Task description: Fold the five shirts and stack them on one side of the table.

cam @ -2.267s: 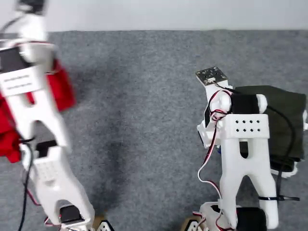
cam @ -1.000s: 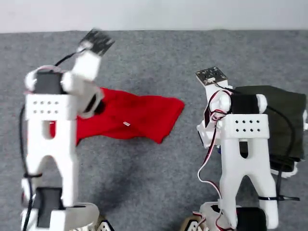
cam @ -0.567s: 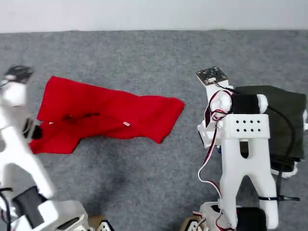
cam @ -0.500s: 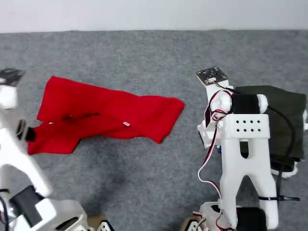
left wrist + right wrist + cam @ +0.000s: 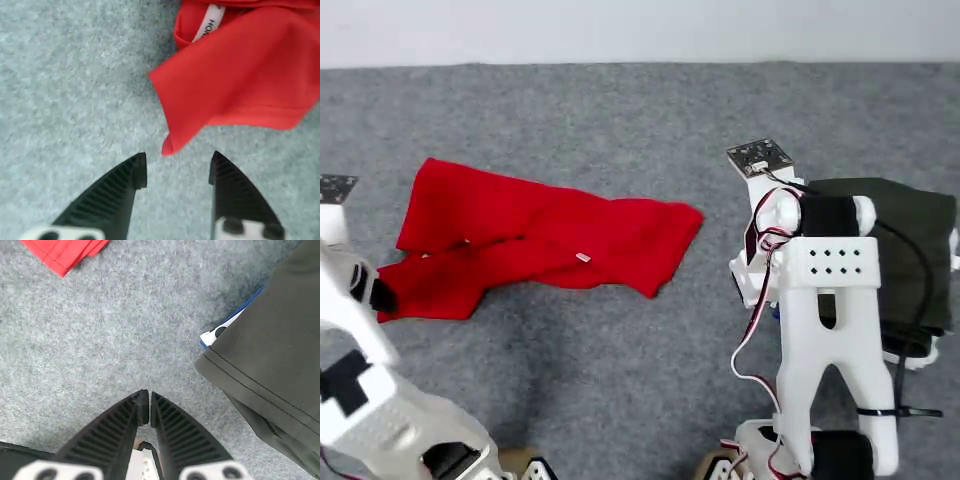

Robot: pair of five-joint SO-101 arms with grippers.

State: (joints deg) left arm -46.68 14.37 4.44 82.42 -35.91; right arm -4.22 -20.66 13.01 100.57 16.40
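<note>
From above, the red shirt (image 5: 540,240) lay unfolded and rumpled on the left half of the grey desk (image 5: 620,130), with one end reaching towards the middle and a small white label (image 5: 583,258) showing near its lower edge. The left arm (image 5: 350,330) stood at the desk's left edge, just beside the shirt's lower left corner. The right arm (image 5: 825,290) stood on the right side, well apart from the red shirt, and partly covered a folded dark shirt (image 5: 915,250) lying at the right edge.

In the left wrist view, the left fingers (image 5: 117,185) were spread apart and held nothing. A pointed corner of the red shirt (image 5: 240,75) lay on the desk (image 5: 75,75) just ahead of the gap between the two tips, close to them but not between them. The label (image 5: 207,22) showed at a fold farther off.

In the right wrist view, the right fingers (image 5: 120,430) were pressed together with nothing between them, above bare desk (image 5: 100,340). The dark shirt (image 5: 270,350) lay near them to one side, not touching, with a blue and white edge (image 5: 220,332) peeking from under it. A corner of the red shirt (image 5: 65,252) lay well apart from the tips
</note>
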